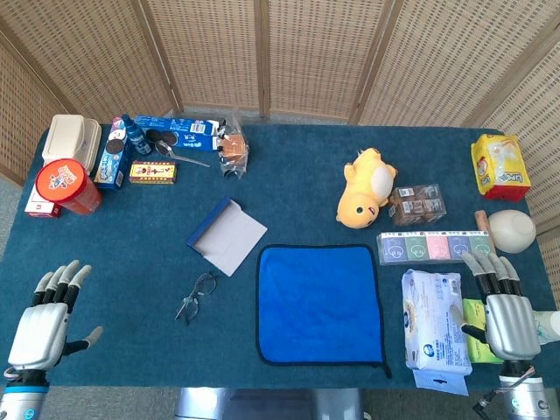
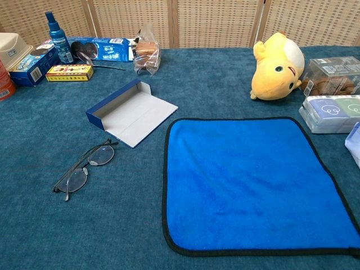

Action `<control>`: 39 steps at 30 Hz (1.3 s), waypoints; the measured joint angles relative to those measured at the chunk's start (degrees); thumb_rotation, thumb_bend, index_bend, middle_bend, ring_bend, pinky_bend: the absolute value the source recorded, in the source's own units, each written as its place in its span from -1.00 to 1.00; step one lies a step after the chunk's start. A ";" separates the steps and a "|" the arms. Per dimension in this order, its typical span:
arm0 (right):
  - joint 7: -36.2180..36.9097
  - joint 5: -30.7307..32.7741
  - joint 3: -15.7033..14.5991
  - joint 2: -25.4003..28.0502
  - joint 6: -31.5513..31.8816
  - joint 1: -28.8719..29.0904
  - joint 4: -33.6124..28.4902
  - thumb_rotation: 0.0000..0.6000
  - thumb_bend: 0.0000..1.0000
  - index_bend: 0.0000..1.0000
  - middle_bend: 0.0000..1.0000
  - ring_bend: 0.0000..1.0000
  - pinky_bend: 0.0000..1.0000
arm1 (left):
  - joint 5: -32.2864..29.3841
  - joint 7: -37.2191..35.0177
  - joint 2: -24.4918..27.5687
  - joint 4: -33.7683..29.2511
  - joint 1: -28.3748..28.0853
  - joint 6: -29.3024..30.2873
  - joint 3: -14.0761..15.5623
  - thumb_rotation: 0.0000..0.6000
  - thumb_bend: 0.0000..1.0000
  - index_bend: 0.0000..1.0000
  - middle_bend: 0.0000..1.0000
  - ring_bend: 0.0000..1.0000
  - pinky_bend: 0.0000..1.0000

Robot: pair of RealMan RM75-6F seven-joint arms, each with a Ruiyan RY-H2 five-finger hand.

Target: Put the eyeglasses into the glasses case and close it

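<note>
eyeglasses [image 2: 84, 167]: lying folded, apparently lenses down, on the bench [image 1: 306, 184], at about 7 o'clock from the case, just apart from it.
glasses case [image 2: 130, 112]: sitting open, its flat lid spreading toward the blue cloth [image 2: 253, 183], which is lying at its 4 o'clock.
left hand [image 1: 44, 319]: hovering at the bench's 8 o'clock corner, fingers spread, holding nothing.
right hand [image 1: 507, 315]: hovering at the 4 o'clock corner, fingers extended and empty, beside the wet wipes pack [image 1: 433, 319].
plush toy [image 2: 277, 66]: lying at 1 o'clock from the cloth.
</note>
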 measured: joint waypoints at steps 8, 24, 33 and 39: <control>0.90 -0.78 -0.12 -0.13 1.14 -0.48 0.76 1.00 -0.42 -0.80 -0.82 -1.00 -0.85 | -0.28 -0.48 1.00 -0.51 -0.46 -0.93 0.06 0.99 -0.67 -1.00 -1.00 -1.00 -1.00; 2.33 -0.12 0.02 0.53 2.94 -2.17 1.69 1.00 -0.42 -0.81 -0.82 -1.00 -0.86 | -4.65 -2.10 5.09 -2.70 -8.52 -13.03 -2.50 1.00 -0.68 -0.99 -0.78 -1.00 -1.00; -0.33 1.49 0.50 1.57 2.82 -2.68 -0.74 1.00 -0.43 -0.81 -0.82 -1.00 -0.85 | -13.77 0.51 3.67 1.39 -21.39 -27.88 -7.15 0.99 -0.68 -0.97 -0.70 -1.00 -1.00; -1.69 2.48 1.03 2.18 2.61 -2.76 -2.06 1.00 -0.43 -0.81 -0.82 -1.00 -0.86 | -22.67 4.65 -0.50 6.56 -29.61 -34.63 -8.92 1.00 -0.67 -0.97 -0.59 -1.00 -1.00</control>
